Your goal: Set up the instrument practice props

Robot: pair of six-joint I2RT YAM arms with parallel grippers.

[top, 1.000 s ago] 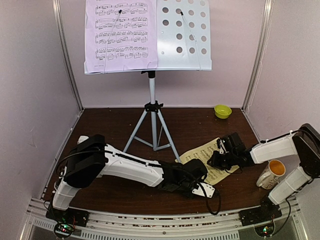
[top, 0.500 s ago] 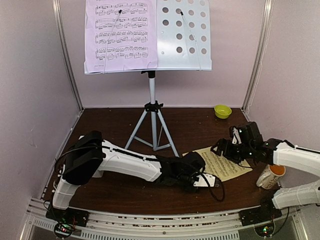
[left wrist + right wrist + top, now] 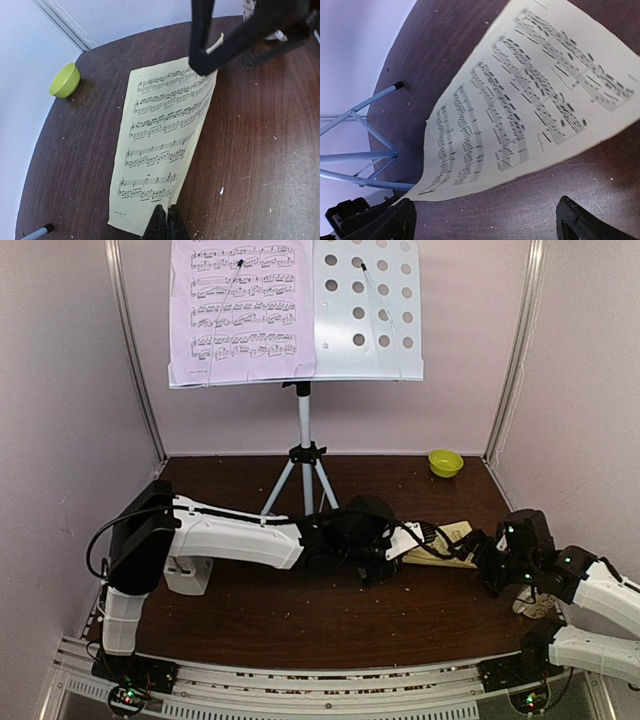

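The grey perforated music-stand desk [image 3: 365,310] stands on its silver tripod [image 3: 305,470] at the back, with the lilac page [image 3: 240,310] on its left half. The pale yellow page [image 3: 445,540] lies at the right of the table, one end raised. My left gripper [image 3: 167,220] is shut on the near corner of this page [image 3: 165,135]. Just beyond the page's [image 3: 520,100] edge, my right gripper [image 3: 485,215] stands open, its fingers apart over bare wood. A small light grey metronome [image 3: 188,575] sits under the left arm.
A small green bowl [image 3: 445,462] sits at the back right corner, also in the left wrist view [image 3: 65,80]. A white mug [image 3: 535,602] is mostly hidden behind the right arm. Tripod legs [image 3: 360,150] spread over the table's middle. Pale walls close in the sides.
The right gripper opened, let go of the yellow page and drew back to the right. The left gripper shut on the page's corner, and the left arm swung farther from the near edge.
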